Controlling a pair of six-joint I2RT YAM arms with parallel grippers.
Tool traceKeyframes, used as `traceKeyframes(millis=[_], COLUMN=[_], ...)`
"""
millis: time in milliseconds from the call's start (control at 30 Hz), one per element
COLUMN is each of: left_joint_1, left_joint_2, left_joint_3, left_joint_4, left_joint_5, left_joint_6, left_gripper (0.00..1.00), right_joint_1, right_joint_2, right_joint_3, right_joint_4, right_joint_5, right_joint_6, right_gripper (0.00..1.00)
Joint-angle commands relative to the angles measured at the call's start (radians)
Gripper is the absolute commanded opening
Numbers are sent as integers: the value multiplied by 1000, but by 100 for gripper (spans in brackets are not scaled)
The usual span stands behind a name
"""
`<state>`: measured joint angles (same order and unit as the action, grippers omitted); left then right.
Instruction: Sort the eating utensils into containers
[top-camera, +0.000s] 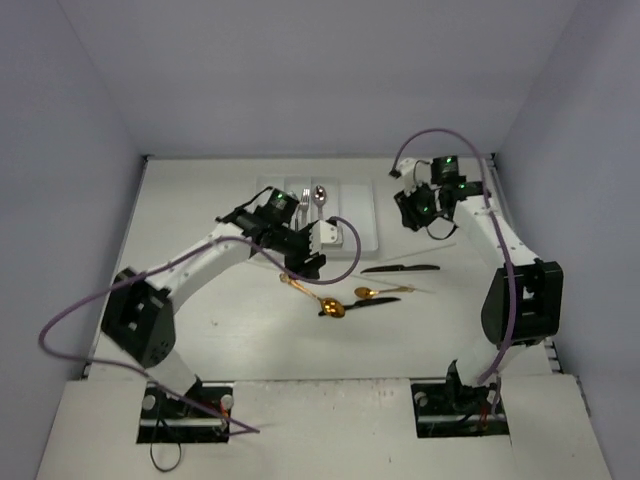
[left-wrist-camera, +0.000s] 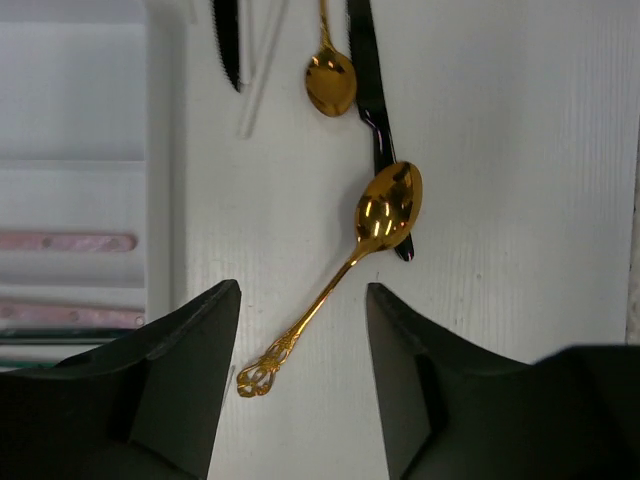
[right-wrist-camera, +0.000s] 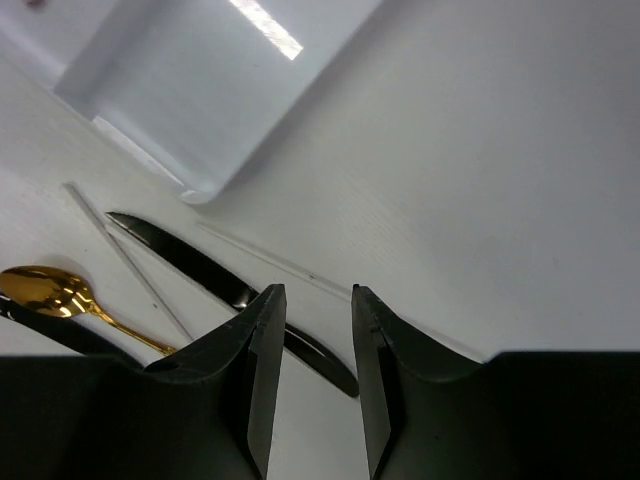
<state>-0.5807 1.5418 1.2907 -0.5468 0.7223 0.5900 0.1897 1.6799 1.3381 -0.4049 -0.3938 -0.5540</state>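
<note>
Left end effector (left-wrist-camera: 303, 300) is over the tabletop (top-camera: 220, 300) just near of the white cutlery tray (top-camera: 358, 225), its fingers (left-wrist-camera: 190, 370) spread wide apart with nothing clamped. Through the left wrist camera, the ornate gold spoon (left-wrist-camera: 345, 265) lies on a slant in that gap: the filigree handle end sits close to one finger and the bowl points away. The fingers do not touch the tabletop. The bowl rests on top of a black knife (left-wrist-camera: 372, 95). Just beyond lie a smaller gold spoon (left-wrist-camera: 330, 80), a pale chopstick (left-wrist-camera: 255, 80) and the tip of a second black blade (left-wrist-camera: 227, 40).

In the tray, two pink-handled pieces (left-wrist-camera: 65, 241) lie in neighbouring compartments. From above, a silver fork (top-camera: 305, 196) and a silver spoon (top-camera: 319, 194) show at the far end.

Over on the right, the right end effector (right-wrist-camera: 316, 300) hangs above the tabletop just right of the tray. Its fingers (right-wrist-camera: 255, 370) stand a narrow gap apart and hold nothing. Its camera looks down on the long black knife (right-wrist-camera: 215, 275), with a thin chopstick (right-wrist-camera: 125, 255) beside it and a gold spoon bowl (right-wrist-camera: 45, 288) at the edge of view. The tray's corner is in shot too.
</note>
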Motion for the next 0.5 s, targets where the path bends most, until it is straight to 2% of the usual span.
traceKeyframes(millis=[0, 200, 467], left_joint_1=[-82, -97, -102], left_joint_2=[168, 316, 374], left_joint_3=[122, 179, 196], left_joint_4=[-102, -173, -288], left_joint_5=[28, -23, -60], left_joint_6=[287, 410, 601], left_gripper=[48, 46, 46], right_joint_1=[-117, -213, -312], right_joint_2=[-176, -264, -343], right_joint_3=[-21, -87, -129], right_joint_4=[-8, -8, -10], right_joint_5=[-29, -41, -60], right_joint_6=[76, 165, 221], right_gripper=[32, 35, 37])
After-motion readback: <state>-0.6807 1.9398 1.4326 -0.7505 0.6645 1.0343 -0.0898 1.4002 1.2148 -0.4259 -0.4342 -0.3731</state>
